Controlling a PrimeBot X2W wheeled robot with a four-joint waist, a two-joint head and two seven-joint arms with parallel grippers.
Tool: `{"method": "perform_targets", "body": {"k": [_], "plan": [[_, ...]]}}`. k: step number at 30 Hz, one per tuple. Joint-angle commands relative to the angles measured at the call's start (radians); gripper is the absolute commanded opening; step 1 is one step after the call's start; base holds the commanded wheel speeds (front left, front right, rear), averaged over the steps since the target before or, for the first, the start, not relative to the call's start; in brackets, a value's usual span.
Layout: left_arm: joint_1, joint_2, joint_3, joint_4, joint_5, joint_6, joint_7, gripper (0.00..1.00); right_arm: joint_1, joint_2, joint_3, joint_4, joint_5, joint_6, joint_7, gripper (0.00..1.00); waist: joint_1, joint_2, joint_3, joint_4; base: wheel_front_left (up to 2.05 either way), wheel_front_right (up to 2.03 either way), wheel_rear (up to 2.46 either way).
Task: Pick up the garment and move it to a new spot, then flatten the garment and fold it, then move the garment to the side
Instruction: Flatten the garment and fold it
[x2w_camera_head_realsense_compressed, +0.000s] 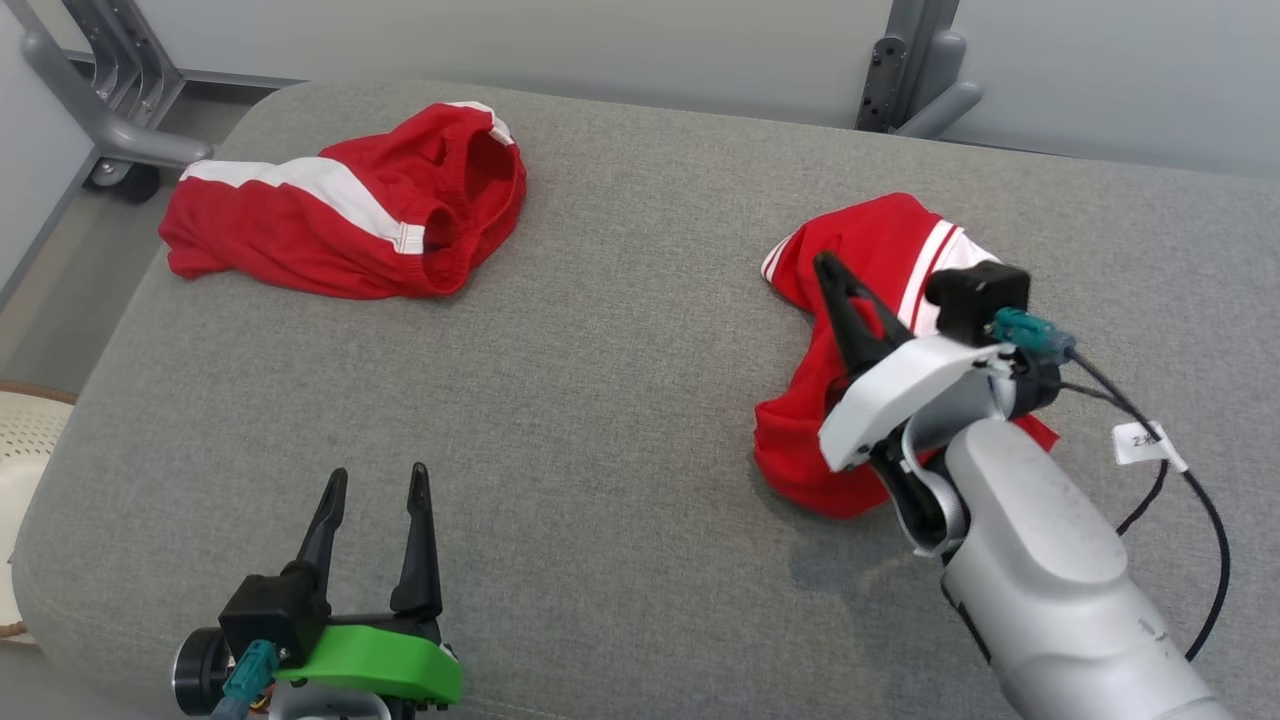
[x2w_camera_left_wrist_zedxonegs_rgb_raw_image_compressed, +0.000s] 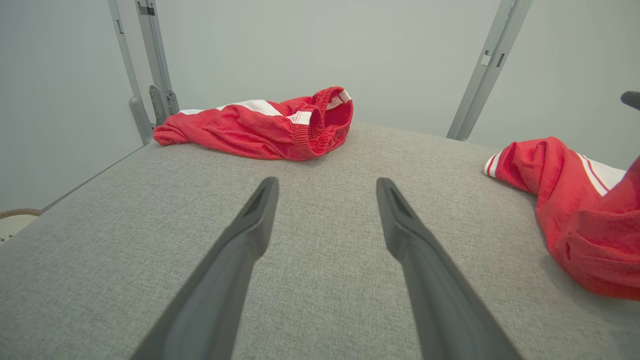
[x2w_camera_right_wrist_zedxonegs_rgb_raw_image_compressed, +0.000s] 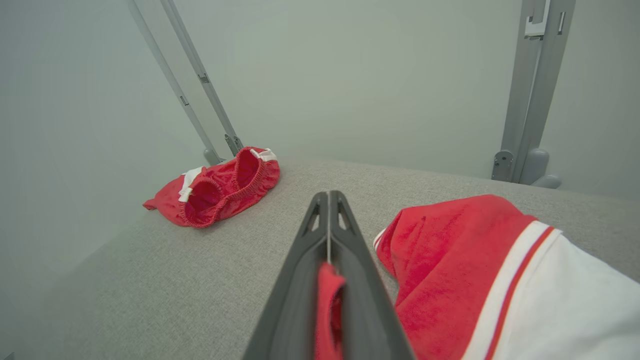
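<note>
Head view: the right gripper (x2w_camera_head_realsense_compressed: 826, 265) is clamping, fingers together, on the red garment (x2w_camera_head_realsense_compressed: 880, 245) bunched beneath its fingertips. A second garment (x2w_camera_head_realsense_compressed: 340, 215) is lying far left of them.

Left wrist view: the left gripper (x2w_camera_left_wrist_zedxonegs_rgb_raw_image_compressed: 325, 185) is hovering, fingers apart and empty, the garment lying right of them.

Right wrist view: a thin fold (x2w_camera_right_wrist_zedxonegs_rgb_raw_image_compressed: 327, 290) is sitting between the fingers. With so little cloth caught, it is probably risking slipping free on lifting.

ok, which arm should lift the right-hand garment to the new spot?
Right. The right end effector is shut on a fold of the right-hand garment, red cloth pinched between its fingers. The left end effector is open over bare cushion, touching neither garment.
</note>
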Motion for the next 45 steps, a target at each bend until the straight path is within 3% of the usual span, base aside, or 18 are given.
{"method": "perform_targets", "body": {"k": [1, 6, 14, 24, 27, 28, 34, 35, 37, 45], "plan": [[0.008, 0.001, 0.003, -0.004, 0.003, -0.001, -0.001, 1.00, 0.043, -0.002, 0.043, -0.029, 0.017, -0.001, 0.008, 0.00, 0.0000, 0.0022, -0.002, -0.005, 0.00, 0.00, 0.00], [0.012, 0.001, 0.012, -0.011, 0.005, 0.003, -0.001, 1.00, 0.130, -0.042, 0.131, -0.115, 0.047, -0.001, 0.034, 0.00, 0.0000, 0.0022, 0.004, -0.025, 0.00, 0.00, 0.00], [0.015, 0.001, 0.019, -0.014, 0.005, 0.004, -0.001, 1.00, 0.296, -0.111, 0.100, -0.203, 0.059, -0.001, 0.069, 0.00, 0.0000, 0.0022, 0.007, -0.059, 0.00, 0.00, 0.00], [0.003, 0.001, 0.024, -0.014, 0.008, -0.005, -0.001, 1.00, 0.406, -0.194, -0.173, -0.244, -0.056, -0.001, 0.099, 0.00, 0.0000, 0.0022, 0.017, -0.110, 0.00, 0.00, 0.00], [-0.004, 0.001, 0.023, -0.013, 0.010, -0.006, -0.001, 1.00, 0.381, -0.215, -0.282, -0.243, -0.135, -0.001, 0.086, 0.00, 0.0000, 0.0022, 0.020, -0.118, 0.00, 0.00, 0.00], [-0.008, 0.001, 0.024, -0.012, 0.011, -0.007, -0.001, 1.00, 0.360, -0.219, -0.363, -0.246, -0.206, -0.001, 0.069, 0.00, 0.0000, 0.0022, 0.021, -0.120, 0.00, 0.00, 0.00], [-0.013, 0.001, 0.021, -0.007, 0.013, -0.008, -0.001, 1.00, 0.355, -0.151, -0.452, -0.219, -0.281, -0.001, 0.089, 0.00, 0.0000, 0.0022, 0.020, -0.121, 0.00, 0.00, 0.00], [-0.013, 0.001, 0.020, -0.007, 0.013, -0.009, -0.001, 1.00, 0.355, -0.137, -0.460, -0.214, -0.275, -0.001, 0.088, 0.21, 0.0000, 0.0022, 0.020, -0.120, 0.00, 0.00, 0.00], [-0.014, 0.001, 0.019, -0.008, 0.015, -0.010, -0.001, 1.00, 0.356, -0.117, -0.467, -0.204, -0.266, -0.001, 0.088, 1.00, 0.0000, 0.0022, 0.022, -0.120, 0.00, 0.00, 0.00], [-0.016, 0.001, 0.019, -0.009, 0.018, -0.009, -0.001, 1.00, 0.294, -0.094, -0.502, -0.259, -0.232, 0.000, 0.107, 1.00, 0.0000, 0.0022, 0.028, -0.119, 0.00, 0.00, 0.00]]}}
